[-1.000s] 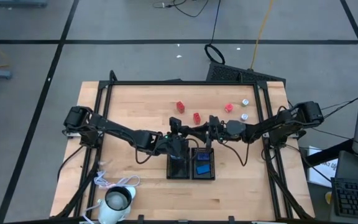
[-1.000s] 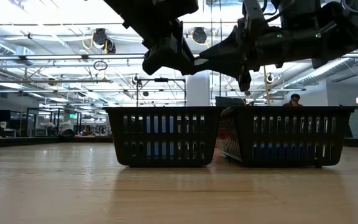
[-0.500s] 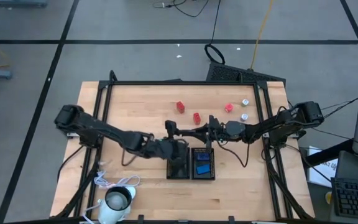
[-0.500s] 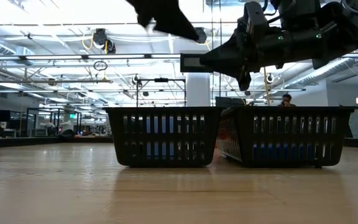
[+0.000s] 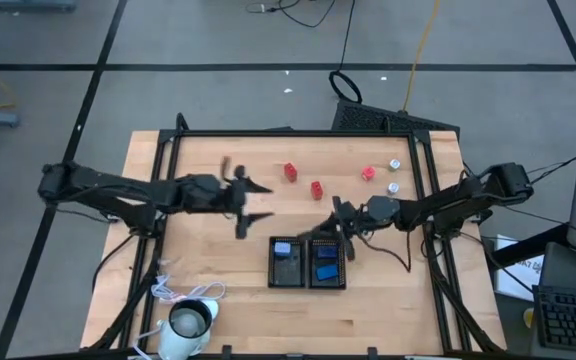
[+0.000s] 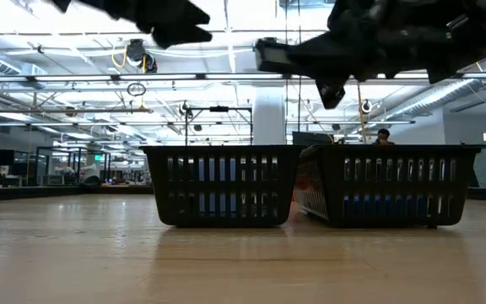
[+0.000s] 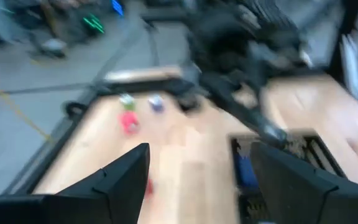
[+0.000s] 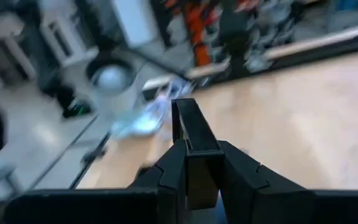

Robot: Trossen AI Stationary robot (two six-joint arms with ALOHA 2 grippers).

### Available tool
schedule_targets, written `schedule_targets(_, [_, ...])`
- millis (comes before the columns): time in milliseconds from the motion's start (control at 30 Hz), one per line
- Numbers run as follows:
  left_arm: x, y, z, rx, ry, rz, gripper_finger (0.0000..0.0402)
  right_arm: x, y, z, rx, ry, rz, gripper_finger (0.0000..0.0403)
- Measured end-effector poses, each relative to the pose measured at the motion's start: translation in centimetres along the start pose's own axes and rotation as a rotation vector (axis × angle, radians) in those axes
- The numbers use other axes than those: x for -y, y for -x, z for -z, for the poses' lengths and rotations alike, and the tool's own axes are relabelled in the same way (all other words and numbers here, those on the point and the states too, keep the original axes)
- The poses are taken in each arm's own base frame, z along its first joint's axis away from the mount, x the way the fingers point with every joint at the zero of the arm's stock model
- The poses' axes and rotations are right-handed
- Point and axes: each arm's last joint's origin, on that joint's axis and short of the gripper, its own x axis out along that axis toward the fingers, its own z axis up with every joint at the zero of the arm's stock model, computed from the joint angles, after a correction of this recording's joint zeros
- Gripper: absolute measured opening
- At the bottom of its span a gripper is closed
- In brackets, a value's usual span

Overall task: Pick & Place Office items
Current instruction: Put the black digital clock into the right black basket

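Two black trays sit side by side at the table's near-centre, touching: left tray and right tray. Left tray holds a light blue block at its far end; right tray holds dark blue blocks.

On the bare wood beyond the trays: two red blocks near each other, one farther and left, the other nearer and right. Further right, a third red block, w/ two silvery-white round bits close by, one farther, one nearer.

Left gripper hangs over the table left of centre, well apart from the trays and short of the red blocks; it's blurred in the high view. Left wrist view shows its fingers spread wide w/ nothing between them.

Right gripper is over the far edge of the right tray, arm reaching in from the right. In the right wrist view its fingertips are closed on a dark block-like thing.

In the low view both trays stand on the wood, blue showing through the slots, both arms above them.

A white cup-like thing w/ a cord sits at the near-left corner.
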Motion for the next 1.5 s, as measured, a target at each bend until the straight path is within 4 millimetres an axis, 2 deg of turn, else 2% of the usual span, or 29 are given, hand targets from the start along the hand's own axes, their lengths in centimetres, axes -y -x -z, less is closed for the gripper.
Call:
schedule_targets(100, [-0.9,1.6,2.4,0.104,0.087,-0.063,0.0271,-0.8,-0.1,1.0,-0.088,-0.002,-0.033,0.0057])
schedule_targets(333, [-1.3,3.6,5.0,0.288,0.169,-0.090,0.0282,-2.8,-0.4,4.0,-0.244,-0.009,0.007,0.0057])
schedule_targets(533, [-1.3,3.7,5.0,0.313,0.170,-0.088,0.0281,-4.1,-0.1,5.2,-0.307,0.028,0.050,0.0057])
schedule_targets(767, [-1.3,3.6,5.1,0.307,0.172,-0.087,0.0269,-4.2,0.4,6.1,-0.397,0.055,0.107,0.0057])
schedule_targets(1233, [-1.3,3.6,5.0,0.310,0.247,-0.075,0.0265,-4.0,0.5,6.3,-0.418,0.052,0.118,0.0071])
schedule_targets(1500, [-1.3,3.6,5.1,0.310,0.249,-0.075,0.0266,-3.8,0.3,6.0,-0.388,0.045,0.121,0.0108])
